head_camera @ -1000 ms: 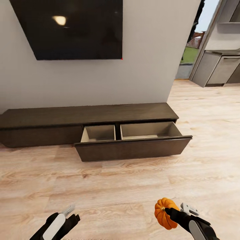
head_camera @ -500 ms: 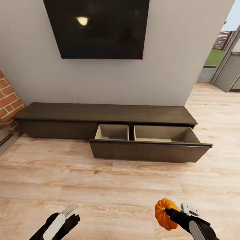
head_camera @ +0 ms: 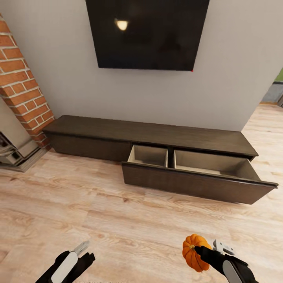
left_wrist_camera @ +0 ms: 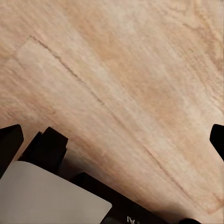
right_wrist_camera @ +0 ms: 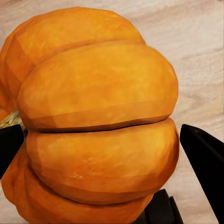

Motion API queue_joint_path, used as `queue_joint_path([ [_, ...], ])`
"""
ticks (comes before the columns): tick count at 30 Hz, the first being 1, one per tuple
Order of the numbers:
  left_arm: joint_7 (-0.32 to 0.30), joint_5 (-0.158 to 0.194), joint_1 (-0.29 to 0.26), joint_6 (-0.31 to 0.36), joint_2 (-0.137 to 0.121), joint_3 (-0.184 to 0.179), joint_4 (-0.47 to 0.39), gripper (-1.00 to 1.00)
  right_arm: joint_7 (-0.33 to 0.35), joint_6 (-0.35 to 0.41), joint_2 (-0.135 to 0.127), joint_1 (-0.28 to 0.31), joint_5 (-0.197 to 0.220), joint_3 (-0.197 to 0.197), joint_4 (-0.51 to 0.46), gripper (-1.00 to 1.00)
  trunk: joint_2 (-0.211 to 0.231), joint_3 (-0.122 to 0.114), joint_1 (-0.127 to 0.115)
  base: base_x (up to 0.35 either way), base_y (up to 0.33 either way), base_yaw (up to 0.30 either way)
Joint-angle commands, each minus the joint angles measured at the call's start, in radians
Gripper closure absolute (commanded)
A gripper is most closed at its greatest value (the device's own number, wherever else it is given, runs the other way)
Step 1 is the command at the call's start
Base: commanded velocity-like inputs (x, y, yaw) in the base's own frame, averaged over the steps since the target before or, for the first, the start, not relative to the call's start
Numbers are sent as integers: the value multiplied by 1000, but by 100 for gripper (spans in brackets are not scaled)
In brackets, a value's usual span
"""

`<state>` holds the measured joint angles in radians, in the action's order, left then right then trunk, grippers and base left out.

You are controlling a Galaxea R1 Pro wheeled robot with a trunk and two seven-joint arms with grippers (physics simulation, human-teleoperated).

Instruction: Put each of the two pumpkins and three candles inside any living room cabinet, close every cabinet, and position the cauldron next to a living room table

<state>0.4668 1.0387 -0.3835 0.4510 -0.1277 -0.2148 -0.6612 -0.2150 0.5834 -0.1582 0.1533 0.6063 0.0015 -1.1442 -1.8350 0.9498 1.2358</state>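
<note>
A bright-orange ribbed pumpkin [head_camera: 191, 257] hangs over the wooden floor at the lower right of the head view, and my right gripper [head_camera: 196, 249] is shut on it. In the right wrist view the pumpkin [right_wrist_camera: 98, 116] bulges between the two dark fingertips [right_wrist_camera: 205, 151]. My left gripper [head_camera: 85, 252] is at the lower left, open and empty; its wrist view has floor between the spread fingertips [left_wrist_camera: 10, 140]. Ahead, the long low dark-brown cabinet [head_camera: 118, 131] stands against the wall. Its drawer [head_camera: 196, 184] is pulled out, showing two bare beige compartments. No candles or cauldron are in sight.
A black TV [head_camera: 147, 33] hangs on the grey wall above the cabinet. A brick column [head_camera: 23, 86] and a grey hearth unit [head_camera: 13, 151] stand at the left. Light wooden floor [head_camera: 118, 220] stretches between me and the cabinet. A doorway opens at the far right [head_camera: 277, 88].
The whole view has swung, so the cabinet and TV sit further right and the brick column has come in at the left. Both arms hold the same pose, pumpkin still gripped.
</note>
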Motion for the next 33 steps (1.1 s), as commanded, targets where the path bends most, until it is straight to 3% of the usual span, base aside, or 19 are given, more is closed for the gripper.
queue_joint_path([
  [1,0,0,0,0,1,0,0,-100,0,0,0,0,1,0,0,100,0,0,0,0,0,286],
  [33,0,0,0,-20,3,0,15,-100,0,0,1,0,1,1,15,100,0,0,0,0,0,286],
])
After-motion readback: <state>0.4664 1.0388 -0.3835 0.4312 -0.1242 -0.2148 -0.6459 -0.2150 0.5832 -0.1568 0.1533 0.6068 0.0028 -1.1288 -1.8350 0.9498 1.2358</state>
